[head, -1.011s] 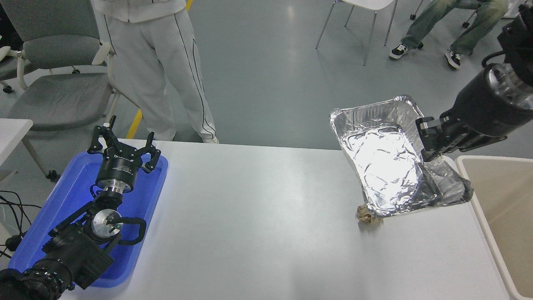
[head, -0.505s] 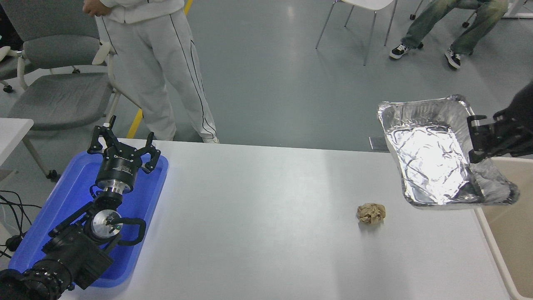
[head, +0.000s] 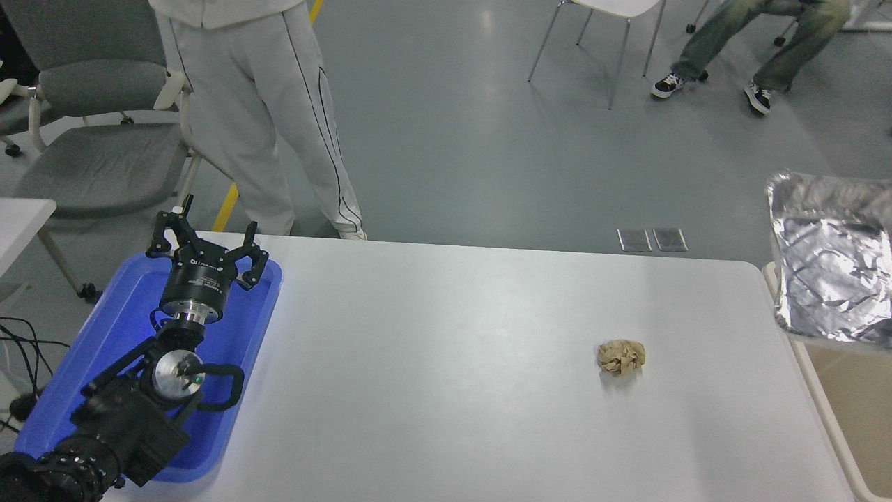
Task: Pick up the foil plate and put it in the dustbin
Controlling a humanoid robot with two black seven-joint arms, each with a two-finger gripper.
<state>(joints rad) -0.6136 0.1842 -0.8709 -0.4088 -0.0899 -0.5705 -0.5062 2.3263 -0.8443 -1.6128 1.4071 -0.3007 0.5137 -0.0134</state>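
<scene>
The foil plate [head: 829,265], shiny and crinkled, hangs in the air at the right edge of the head view, tilted and cut off by the picture's border. It is above the far corner of the beige dustbin [head: 817,397], whose rim runs beside the table's right end. My right gripper is out of the picture, so what holds the plate is hidden. My left gripper [head: 207,238] is parked open over the blue tray at the lower left.
A small crumpled brown paper ball [head: 621,356] lies on the white table [head: 446,390], right of centre. The blue tray [head: 104,348] sits at the left edge. A person in white trousers [head: 258,111] stands at the far left side. Chairs and a seated person are beyond.
The foil plate has travelled right, from over the table's right part to over the dustbin. The right arm and gripper have left the picture. The left arm has not moved.
</scene>
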